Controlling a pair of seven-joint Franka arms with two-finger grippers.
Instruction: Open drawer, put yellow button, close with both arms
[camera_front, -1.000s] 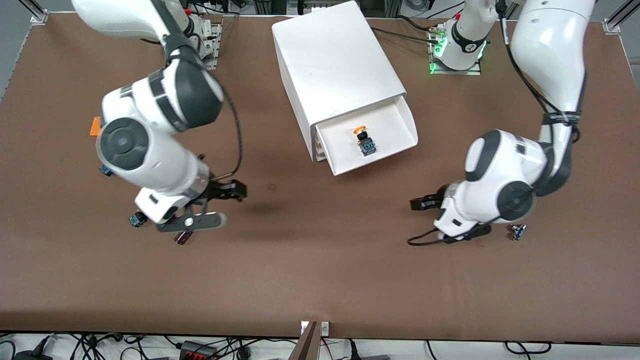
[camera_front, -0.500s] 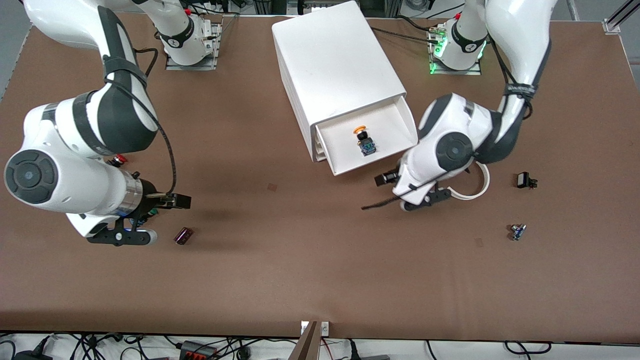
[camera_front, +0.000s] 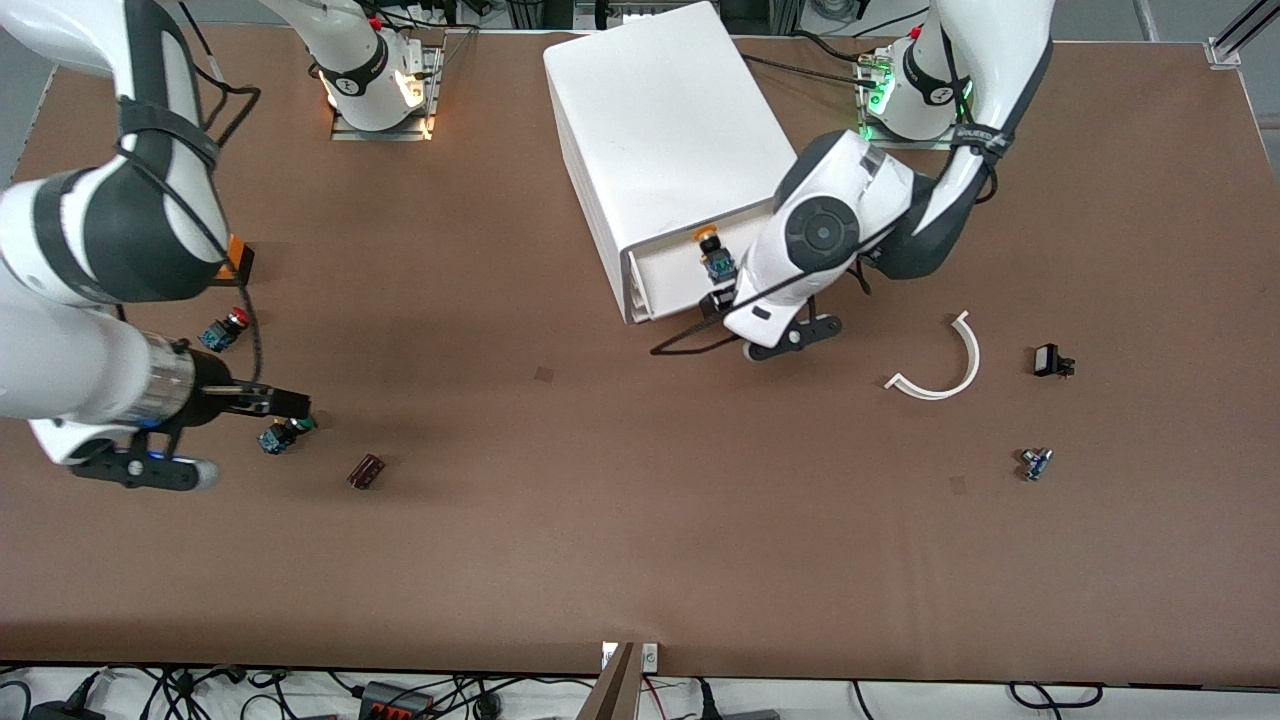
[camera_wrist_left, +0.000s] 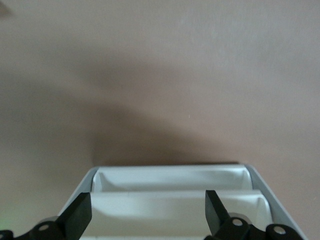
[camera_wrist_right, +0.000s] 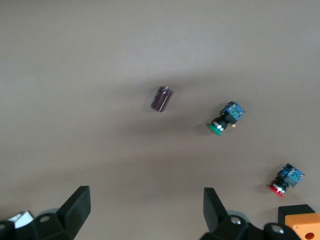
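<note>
The drawer (camera_front: 665, 277), topmost in the white cabinet (camera_front: 670, 130), stands partly open. The yellow button (camera_front: 712, 250) lies in it, orange cap toward the cabinet. My left gripper (camera_front: 712, 305) is open at the drawer's front edge. In the left wrist view the left gripper (camera_wrist_left: 147, 216) has the white drawer front (camera_wrist_left: 170, 200) between its spread fingers (camera_wrist_left: 80, 215). My right gripper (camera_front: 285, 403) is open and empty over the table at the right arm's end, beside the green-capped button (camera_front: 280, 433). The right wrist view shows the right gripper (camera_wrist_right: 145, 210) above the table with several parts on it.
A red-capped button (camera_front: 225, 328), an orange block (camera_front: 238, 255) and a small maroon part (camera_front: 366, 471) lie near the right gripper. A white curved strip (camera_front: 945, 365), a black part (camera_front: 1050, 360) and a small blue part (camera_front: 1035, 462) lie toward the left arm's end.
My left gripper has moved up to the drawer's front, and the drawer with the yellow button has slid partway into the cabinet. My right arm has drawn back toward its end of the table.
</note>
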